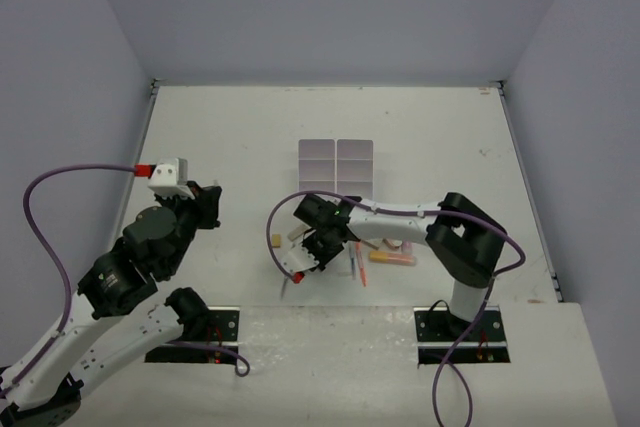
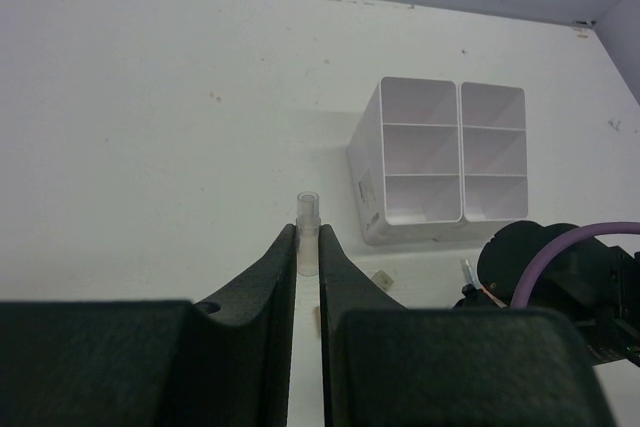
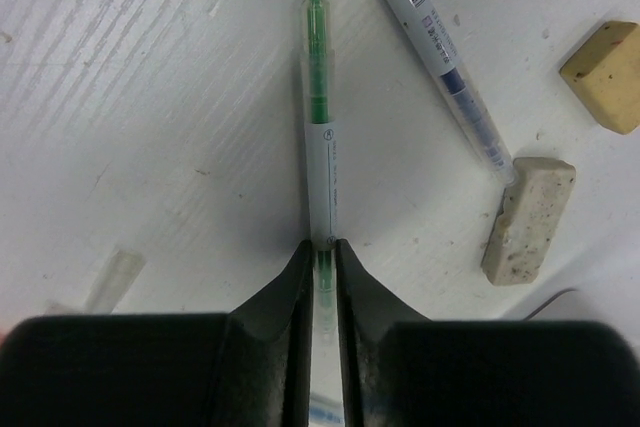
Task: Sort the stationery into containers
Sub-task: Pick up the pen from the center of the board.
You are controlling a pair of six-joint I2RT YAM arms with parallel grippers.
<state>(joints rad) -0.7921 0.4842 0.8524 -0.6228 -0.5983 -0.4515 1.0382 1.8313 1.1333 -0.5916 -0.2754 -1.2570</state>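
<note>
The white six-compartment organizer (image 1: 336, 162) stands at mid-table and looks empty in the left wrist view (image 2: 440, 162). My right gripper (image 1: 303, 235) is low over the table and shut (image 3: 320, 252) on a clear pen with green ink (image 3: 320, 137), which points away from the jaws. Beside it lie a clear pen with a barcode (image 3: 440, 57), a tan eraser (image 3: 605, 77) and a speckled eraser (image 3: 530, 217). My left gripper (image 1: 212, 197) is raised at the left, shut (image 2: 308, 237) on a small clear cap (image 2: 307, 215).
More stationery, orange and pink items (image 1: 388, 255), lies under the right arm's forearm. The tan eraser also shows in the top view (image 1: 276, 240). A loose clear cap (image 3: 112, 280) lies left of the right jaws. Walls enclose the table at left, back and right.
</note>
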